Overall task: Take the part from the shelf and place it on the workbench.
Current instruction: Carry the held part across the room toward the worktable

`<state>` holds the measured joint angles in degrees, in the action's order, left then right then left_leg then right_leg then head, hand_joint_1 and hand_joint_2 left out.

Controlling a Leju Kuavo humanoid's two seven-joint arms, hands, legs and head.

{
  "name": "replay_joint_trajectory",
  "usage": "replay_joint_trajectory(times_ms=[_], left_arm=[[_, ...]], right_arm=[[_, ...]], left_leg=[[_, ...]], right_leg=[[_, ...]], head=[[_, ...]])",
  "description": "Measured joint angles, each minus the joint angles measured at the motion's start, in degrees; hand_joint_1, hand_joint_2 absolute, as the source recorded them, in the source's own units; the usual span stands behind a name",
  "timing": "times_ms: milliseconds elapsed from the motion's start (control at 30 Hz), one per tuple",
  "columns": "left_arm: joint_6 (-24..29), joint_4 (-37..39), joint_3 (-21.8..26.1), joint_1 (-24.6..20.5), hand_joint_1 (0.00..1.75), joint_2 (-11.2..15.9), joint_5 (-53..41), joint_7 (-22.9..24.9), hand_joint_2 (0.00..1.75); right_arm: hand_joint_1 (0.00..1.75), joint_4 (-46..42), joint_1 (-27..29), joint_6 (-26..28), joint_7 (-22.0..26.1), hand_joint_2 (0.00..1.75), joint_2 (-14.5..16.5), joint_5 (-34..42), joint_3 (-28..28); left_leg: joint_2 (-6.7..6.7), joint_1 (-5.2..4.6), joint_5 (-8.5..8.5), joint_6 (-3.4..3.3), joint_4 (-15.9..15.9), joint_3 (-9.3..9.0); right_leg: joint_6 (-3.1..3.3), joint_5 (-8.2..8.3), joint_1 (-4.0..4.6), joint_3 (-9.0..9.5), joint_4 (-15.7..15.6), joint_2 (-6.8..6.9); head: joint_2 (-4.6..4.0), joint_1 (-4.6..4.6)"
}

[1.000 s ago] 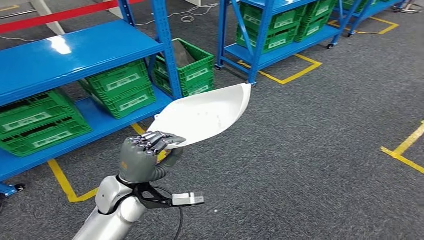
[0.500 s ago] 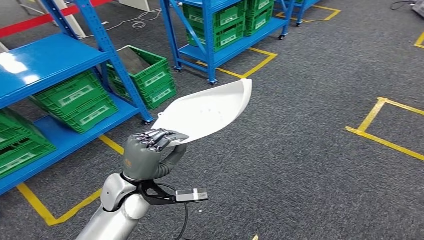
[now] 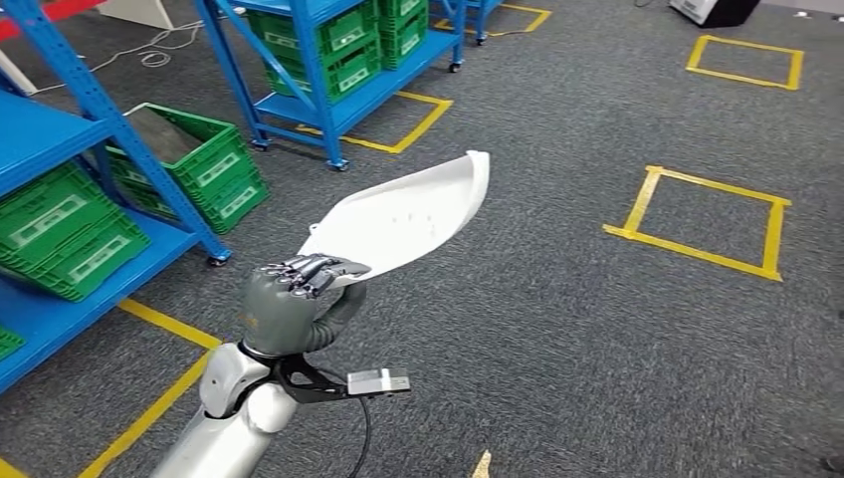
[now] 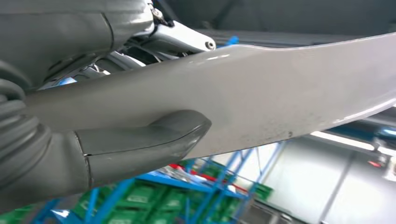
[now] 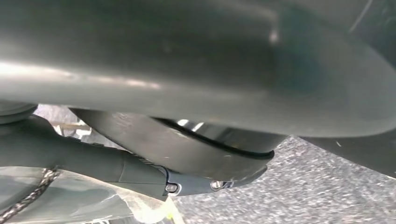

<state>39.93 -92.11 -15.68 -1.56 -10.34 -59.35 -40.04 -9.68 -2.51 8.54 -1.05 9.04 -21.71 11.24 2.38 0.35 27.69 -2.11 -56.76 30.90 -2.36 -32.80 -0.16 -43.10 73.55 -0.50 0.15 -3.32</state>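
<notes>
My left hand (image 3: 289, 304) grips the narrow end of the part (image 3: 398, 221), a long white curved shell. It holds the part up in front of me, over the grey carpet floor, with the wide end pointing up and away to the right. In the left wrist view the thick grey thumb (image 4: 140, 140) presses against the underside of the part (image 4: 261, 88), which stretches across the frame. The right wrist view is a close blur of grey over the carpet. A dark finger of my right hand (image 5: 140, 170) reaches in from the edge, and its grasp is unclear.
A blue shelf (image 3: 40, 129) holding green crates (image 3: 60, 224) stands at the left, with another green crate (image 3: 189, 159) beside its post. A second blue shelf (image 3: 328, 60) stands further back. Yellow tape marks a square (image 3: 702, 214) on the floor to the right.
The whole view has swung to the right, so the shelves slide off to the left and the yellow square comes in. My left hand still holds the part the same way.
</notes>
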Motion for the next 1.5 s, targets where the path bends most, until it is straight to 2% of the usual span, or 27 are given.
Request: replay_joint_trajectory(times_ms=[33, 100, 167, 200, 267, 333, 400, 467, 500, 533, 567, 633, 700, 767, 800, 867, 933, 1000, 1033, 1067, 1133, 1200, 1233, 1300, 1367, 1433, 1500], left_arm=[[0.0, 0.2, 0.0, 0.0, 1.75, 0.0, 0.0, 0.0, 1.75], [0.0, 0.4, 0.0, -0.2, 1.75, 0.0, -0.1, 0.0, 1.75], [0.0, 0.7, 0.0, -0.4, 1.75, -0.1, -0.2, 0.0, 1.75], [0.0, 0.8, 0.0, -0.5, 1.75, -0.1, -0.2, 0.0, 1.75], [0.0, 1.0, -0.1, -0.8, 1.75, -0.2, -0.4, 0.0, 1.75], [0.0, 1.2, -0.2, -1.1, 1.75, -0.3, -0.4, 0.0, 1.75], [0.0, 1.4, -0.2, -1.2, 1.75, -0.3, -0.5, 0.0, 1.75], [0.0, 1.6, -0.2, -1.1, 1.75, -0.1, -0.5, 0.0, 1.75], [0.0, 1.8, -0.2, -1.1, 1.75, -0.1, -0.5, 0.0, 1.75], [0.0, 1.9, -0.2, -1.1, 1.75, -0.1, -0.5, 0.0, 1.75], [0.0, 1.9, -0.1, -1.1, 1.75, -0.1, -0.5, 0.0, 1.75], [0.0, 1.9, -0.1, -1.1, 1.75, -0.1, -0.4, 0.0, 1.75], [0.0, 1.9, -0.1, -1.2, 1.75, 0.0, -0.2, 0.0, 1.75], [0.0, 2.0, 0.0, -1.3, 1.75, 0.0, 0.1, 0.0, 1.75], [0.0, 2.0, 0.0, -1.3, 1.75, -0.1, 0.1, 0.0, 1.75], [0.0, 2.0, 0.0, -1.5, 1.75, -0.2, 0.3, 0.0, 1.75], [0.0, 2.0, 0.1, -1.5, 1.75, -0.3, 0.4, 0.0, 1.75], [0.0, 2.1, 0.2, -1.4, 1.75, -0.2, 0.4, 0.0, 1.75], [0.0, 2.1, 0.2, -1.4, 1.75, -0.2, 0.4, 0.0, 1.75], [0.0, 2.2, 0.2, -1.5, 1.75, -0.2, 0.4, 0.0, 1.75], [0.0, 2.3, 0.2, -1.5, 1.75, -0.2, 0.4, 0.0, 1.75], [0.0, 2.3, 0.3, -1.6, 1.75, -0.2, 0.4, 0.0, 1.75], [0.0, 2.3, 0.3, -1.6, 1.75, -0.2, 0.4, 0.0, 1.75], [0.0, 2.3, 0.3, -1.7, 1.75, -0.2, 0.4, 0.0, 1.75], [0.0, 2.3, 0.3, -1.9, 1.75, -0.2, 0.5, 0.0, 1.75], [0.0, 2.4, 0.3, -1.8, 1.75, -0.1, 0.6, 0.0, 1.75], [0.0, 2.7, 0.3, -1.7, 1.75, 0.0, 0.6, 0.0, 1.75]], right_arm=[[0.00, 0.0, 0.0, -0.1, 0.1, 0.00, -0.1, 0.0, -0.1], [0.00, 0.0, 0.1, -0.1, 0.0, 0.00, -0.2, 0.0, -0.2], [0.00, 0.0, 0.1, 0.1, -0.1, 0.00, -0.2, 0.1, -0.3], [0.00, 0.0, 0.1, 0.3, -0.2, 0.00, -0.2, 0.1, -0.4], [0.00, 0.0, 0.2, 0.6, -0.7, 0.00, 0.0, 0.1, -0.4], [0.00, 0.0, 0.2, 0.8, -1.0, 0.00, 0.2, 0.1, -0.4], [0.00, 0.0, 0.2, 0.9, -1.0, 0.00, 0.3, 0.0, -0.4], [0.00, 0.0, 0.1, 0.9, -1.0, 0.00, 0.3, -0.1, -0.4], [0.00, 0.0, 0.2, 0.9, -1.0, 0.00, 0.4, -0.1, -0.4], [0.00, 0.0, 0.2, 0.9, -1.0, 0.00, 0.4, -0.2, -0.4], [0.00, 0.0, 0.2, 1.0, -1.0, 0.00, 0.4, -0.2, -0.4], [0.00, 0.0, 0.2, 1.0, -0.9, 0.00, 0.4, -0.4, -0.4], [0.00, 0.0, 0.2, 1.0, -0.8, 0.00, 0.6, -0.4, -0.4], [0.00, 0.0, 0.2, 1.1, -0.9, 0.00, 0.7, -0.5, -0.4], [0.00, 0.0, 0.3, 1.2, -0.9, 0.00, 0.7, -0.4, -0.4], [0.00, 0.0, 0.4, 1.3, -0.9, 0.00, 0.7, -0.4, -0.4], [0.00, 0.0, 0.2, 1.4, -0.9, 0.00, 0.7, -0.4, -0.5], [0.00, 0.0, 0.1, 1.5, -0.9, 0.00, 0.7, -0.4, -0.6], [0.00, 0.0, 0.1, 1.5, -0.9, 0.00, 0.6, -0.4, -0.7], [0.00, 0.0, 0.1, 1.5, -0.9, 0.00, 0.6, -0.4, -0.8], [0.00, 0.0, 0.1, 1.5, -0.9, 0.00, 0.5, -0.3, -0.9], [0.00, 0.0, 0.0, 1.4, -0.9, 0.00, 0.5, -0.3, -1.0], [0.00, 0.0, 0.0, 1.4, -0.8, 0.00, 0.6, -0.3, -1.0], [0.00, 0.0, 0.0, 1.4, -0.8, 0.00, 0.6, -0.3, -1.0], [0.00, 0.0, -0.1, 1.4, -0.9, 0.00, 0.6, -0.3, -1.0], [0.00, 0.0, -0.2, 1.4, -0.9, 0.00, 0.6, -0.3, -1.0], [0.00, 0.0, -0.3, 1.3, -0.9, 0.00, 0.6, -0.3, -1.0]], left_leg=[[0.86, 0.00, 0.09, 0.10, 0.0, -0.06], [2.31, -0.08, 0.37, 0.48, 0.0, -0.33], [3.36, -0.40, 0.69, 1.03, -0.1, -0.56], [3.85, -0.57, 0.77, 1.27, -0.2, -0.64], [4.70, -0.57, 0.96, 1.78, -0.2, -0.80], [2.70, -0.26, 2.48, 2.40, -1.9, -0.35], [-0.72, -0.02, 6.04, 2.71, -8.2, 2.18], [-1.87, 0.01, 8.89, 2.63, -15.6, 5.62], [-2.01, 0.00, 8.81, 2.50, -17.1, 6.46], [-2.15, -0.01, 7.63, 2.29, -16.5, 6.37], [-2.54, -0.02, 5.46, 2.01, -13.6, 5.26], [-4.89, 0.02, 1.51, 1.41, -6.0, 2.18], [-6.76, -0.02, 0.45, 1.12, -1.8, 0.51], [-6.17, -0.09, 0.58, 0.99, -1.1, 0.30], [-5.43, -0.03, 0.38, 0.82, -0.8, 0.22], [-3.83, 0.15, -0.01, 0.38, -0.1, -0.01], [-2.07, 0.05, -0.05, 0.11, 0.1, -0.05], [-0.18, -0.01, 0.05, 0.08, 0.1, -0.02], [0.71, 0.00, 0.12, 0.14, 0.1, -0.04], [1.49, 0.02, 0.21, 0.26, 0.0, -0.11], [2.80, -0.14, 0.53, 0.73, 0.0, -0.37], [3.89, -0.55, 0.85, 1.27, -0.2, -0.57], [4.44, -0.73, 0.96, 1.49, -0.3, -0.65], [4.91, -0.58, 1.35, 1.99, -0.5, -0.86], [2.18, -0.16, 3.33, 2.55, -3.1, -0.03], [-1.15, 0.07, 6.90, 2.71, -9.9, 3.01], [-1.93, 0.05, 8.74, 2.58, -16.2, 6.20]], right_leg=[[-0.13, 1.22, -0.10, 0.98, -1.6, 0.31], [-0.20, 4.42, -0.07, 5.51, -9.5, 2.46], [0.40, 5.85, 0.17, 9.04, -15.4, 4.53], [0.85, 5.75, 0.36, 9.53, -16.3, 4.83], [1.76, 5.98, 0.39, 9.45, -16.3, 3.45], [2.47, 6.19, 0.20, 9.44, -16.4, 2.15], [2.97, 6.34, 0.10, 9.47, -16.5, 0.72], [3.17, 6.38, 0.26, 9.46, -16.5, -0.99], [3.19, 6.40, 0.36, 9.48, -16.5, -1.91], [3.20, 6.41, 0.43, 9.51, -16.4, -2.82], [3.20, 6.42, 0.48, 9.56, -16.4, -3.75], [3.07, 6.45, 0.48, 9.47, -16.1, -5.35], [2.60, 6.65, 0.29, 8.93, -15.9, -6.68], [1.84, 7.01, 0.06, 8.36, -16.0, -7.90], [1.54, 6.89, 0.08, 8.02, -15.8, -7.57], [1.10, 5.05, 0.31, 6.35, -13.0, -4.74], [0.71, 1.47, 0.30, 2.84, -5.9, -1.30], [0.25, -0.38, 0.04, 0.22, -0.2, -0.24], [0.04, 0.21, -0.12, 0.45, -0.3, 0.00], [-0.13, 1.68, -0.29, 1.88, -2.7, 0.43], [-0.32, 4.79, -0.32, 6.59, -10.8, 3.01], [0.27, 5.78, -0.07, 9.32, -15.6, 5.02], [0.71, 5.55, 0.13, 9.49, -16.0, 5.12], [1.56, 5.67, 0.06, 9.31, -16.0, 3.58], [2.27, 5.81, -0.06, 9.40, -16.1, 2.13], [2.80, 5.90, -0.04, 9.44, -16.1, 0.58], [3.02, 5.93, 0.14, 9.45, -16.1, -1.23]], head=[[0.00, 0.01], [0.00, 0.02], [0.00, -0.03], [0.00, -0.06], [0.00, -0.10], [0.00, -0.18], [0.00, -0.30], [0.00, -0.32], [0.00, -0.32], [0.00, -0.31], [0.00, -0.30], [0.00, -0.25], [0.00, -0.34], [0.00, -0.48], [0.00, -0.47], [0.00, -0.09], [0.00, 0.19], [0.00, 0.18], [0.00, 0.20], [0.00, 0.21], [0.00, 0.27], [0.00, 0.16], [0.00, 0.07], [0.00, -0.18], [0.00, -0.30], [0.00, -0.43], [0.00, -0.42]])
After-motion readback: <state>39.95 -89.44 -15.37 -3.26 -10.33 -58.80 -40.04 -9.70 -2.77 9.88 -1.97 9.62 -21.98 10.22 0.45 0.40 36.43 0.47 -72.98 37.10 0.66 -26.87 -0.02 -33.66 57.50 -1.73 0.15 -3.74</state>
